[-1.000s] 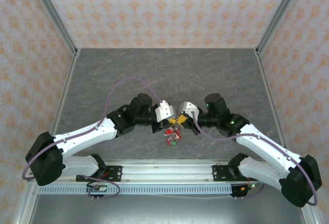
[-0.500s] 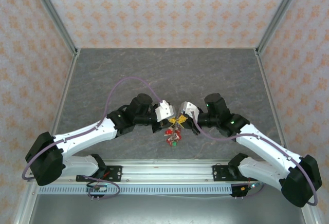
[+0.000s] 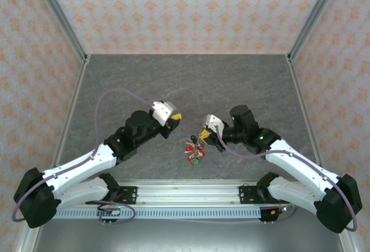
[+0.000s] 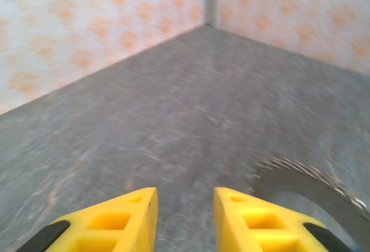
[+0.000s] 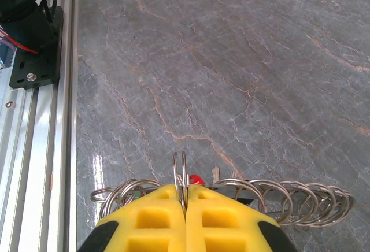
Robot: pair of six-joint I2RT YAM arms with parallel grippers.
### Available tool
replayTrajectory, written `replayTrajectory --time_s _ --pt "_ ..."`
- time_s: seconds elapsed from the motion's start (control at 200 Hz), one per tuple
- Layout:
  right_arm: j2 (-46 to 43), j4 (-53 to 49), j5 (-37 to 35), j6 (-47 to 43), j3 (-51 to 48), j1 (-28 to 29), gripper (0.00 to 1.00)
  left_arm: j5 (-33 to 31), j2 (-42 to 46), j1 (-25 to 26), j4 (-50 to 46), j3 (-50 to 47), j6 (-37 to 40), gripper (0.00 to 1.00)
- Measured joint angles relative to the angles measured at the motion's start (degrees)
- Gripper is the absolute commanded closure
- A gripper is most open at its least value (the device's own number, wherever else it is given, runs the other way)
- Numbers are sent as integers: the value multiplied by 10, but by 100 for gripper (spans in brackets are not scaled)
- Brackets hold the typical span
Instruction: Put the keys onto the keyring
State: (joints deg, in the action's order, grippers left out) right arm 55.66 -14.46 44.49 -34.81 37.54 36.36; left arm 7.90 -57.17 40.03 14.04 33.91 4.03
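Observation:
My right gripper (image 3: 203,133) is shut on the keyring (image 5: 180,170), a thin double metal loop pinched upright between the yellow fingertips (image 5: 162,206). Several small split rings fan out on both sides of the grip, with a red tag (image 5: 196,179) and a small key blade (image 5: 215,174) behind them. In the top view the keys (image 3: 195,151) hang below that gripper as a bunch with red and green tags. My left gripper (image 3: 175,116) sits apart to the left of the bunch, open and empty (image 4: 185,197). A blurred grey fringed shape (image 4: 312,177) shows at its lower right.
An aluminium rail (image 3: 185,193) runs along the near edge, and a black mount (image 5: 28,32) sits on it. Patterned walls and metal posts (image 3: 303,23) enclose the grey marbled table (image 3: 185,81). The back half of the table is bare.
The left arm has drawn back to the left, away from the keyring, and its jaws have opened. The right gripper has stayed put, still clamped on the ring.

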Motion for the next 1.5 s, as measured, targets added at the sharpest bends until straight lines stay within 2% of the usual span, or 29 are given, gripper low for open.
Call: replayTrajectory --time_s 0.11,0.155,0.19,0.26,0.355,0.375,0.405,0.44,0.671,0.796,0.816,0.881,0.941,1.006,1.111,1.206,1.371,1.501 --pt "0 0 0 0 0 0 100 -24 7 -38 7 0 -62 68" --pt "0 0 0 0 0 1 100 -31 10 -46 7 0 -87 63" --pt "0 0 0 0 0 1 100 -38 12 -50 7 0 -102 56" --pt "0 -1 0 0 0 2 100 -45 19 -55 9 0 -128 33" --pt "0 -1 0 0 0 2 100 -61 29 -56 12 -3 -156 31" --pt "0 -1 0 0 0 2 100 -64 31 -56 12 -4 -162 23" --pt "0 -1 0 0 0 2 100 -67 32 -56 12 -5 -168 3" --pt "0 -1 0 0 0 2 100 -72 34 -56 12 -7 -176 0" --pt "0 -1 0 0 0 2 100 -105 51 -61 13 -20 -226 0" --pt "1 -1 0 0 0 2 100 -65 50 -62 22 -23 -215 0" --pt "2 -1 0 0 0 2 100 -53 48 -63 25 -23 -210 2" --pt "4 -1 0 0 0 2 100 -3 38 -63 30 -23 -191 19" --pt "7 -1 0 0 0 2 100 52 26 -63 27 -22 -158 22" --pt "11 -1 0 0 0 2 100 103 12 -63 13 -16 -127 39" --pt "14 -1 0 0 1 2 100 167 -10 -62 -12 3 -96 55" --pt "17 -1 0 -1 3 2 100 208 -24 -62 -14 14 -80 62" --pt "18 0 0 -5 7 2 100 293 -50 -57 -35 31 -28 65" --pt "18 1 0 -5 7 2 100 333 -66 -23 -89 62 41 66"
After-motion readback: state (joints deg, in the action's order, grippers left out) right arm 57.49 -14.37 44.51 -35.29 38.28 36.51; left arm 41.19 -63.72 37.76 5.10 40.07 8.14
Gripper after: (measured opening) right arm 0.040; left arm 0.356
